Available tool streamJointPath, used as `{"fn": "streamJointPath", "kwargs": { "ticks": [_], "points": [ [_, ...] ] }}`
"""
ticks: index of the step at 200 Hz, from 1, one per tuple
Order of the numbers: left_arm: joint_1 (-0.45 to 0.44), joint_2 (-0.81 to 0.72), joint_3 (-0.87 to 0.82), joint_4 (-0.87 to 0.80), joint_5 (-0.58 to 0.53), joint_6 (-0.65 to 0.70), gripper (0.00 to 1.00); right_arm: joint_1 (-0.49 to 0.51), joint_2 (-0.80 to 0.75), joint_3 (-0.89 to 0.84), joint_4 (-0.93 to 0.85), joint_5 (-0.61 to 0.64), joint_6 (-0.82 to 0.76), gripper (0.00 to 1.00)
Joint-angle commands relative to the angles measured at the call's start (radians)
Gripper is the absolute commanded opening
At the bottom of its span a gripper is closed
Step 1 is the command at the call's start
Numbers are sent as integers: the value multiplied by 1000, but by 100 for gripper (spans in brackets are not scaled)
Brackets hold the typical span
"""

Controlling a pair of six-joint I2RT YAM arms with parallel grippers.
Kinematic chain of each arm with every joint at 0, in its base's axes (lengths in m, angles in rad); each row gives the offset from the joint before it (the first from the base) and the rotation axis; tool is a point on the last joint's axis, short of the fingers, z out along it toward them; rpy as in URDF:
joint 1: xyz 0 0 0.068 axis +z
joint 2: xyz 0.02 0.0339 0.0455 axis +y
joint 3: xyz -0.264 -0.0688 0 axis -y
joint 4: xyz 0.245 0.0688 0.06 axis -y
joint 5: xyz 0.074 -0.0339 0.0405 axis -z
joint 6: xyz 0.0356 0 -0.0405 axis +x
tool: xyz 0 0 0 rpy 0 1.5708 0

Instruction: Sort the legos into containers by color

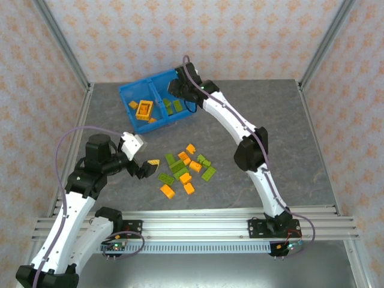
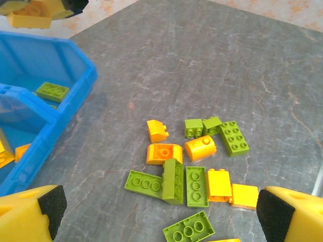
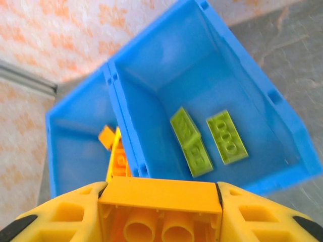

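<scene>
Top view: a skewed blue bin (image 1: 124, 93) sits upper centre, with bare surface (image 1: 288, 138) to its right. The right tool (image 1: 175, 91) is over the bin, and the left tool (image 1: 149, 169) is beside loose legos (image 1: 186, 169) mid-frame.

Left wrist: the tool is spread wide and empty, with legos between its fingers.

Right wrist: the tool clamps an orange brick (image 3: 160, 197), long axis left-right, above the bin. Green bricks (image 3: 191, 143) lie diagonally inside.

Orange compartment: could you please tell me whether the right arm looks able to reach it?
Probably yes: the right gripper, shut on an orange brick, hangs above the bin by its divider, and the orange compartment beside it lies open.
</scene>
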Motion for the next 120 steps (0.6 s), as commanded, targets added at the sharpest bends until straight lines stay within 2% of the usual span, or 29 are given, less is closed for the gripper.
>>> {"fn": "streamJointPath", "kwargs": {
  "ticks": [1,51,89,120],
  "points": [
    [-8,-26,-20,46,-59,-17,100,-6,134,84,3,-10,69,37],
    [-7,-19,-20,56,-60,-23,100,-6,234,176,72,-62,92,46],
    [-7,-11,-22,51,-64,-23,100,-8,215,191,58,-54,94,65],
    [-7,-8,-25,53,-82,-22,100,-8,145,177,27,-61,67,69]
  ]
}}
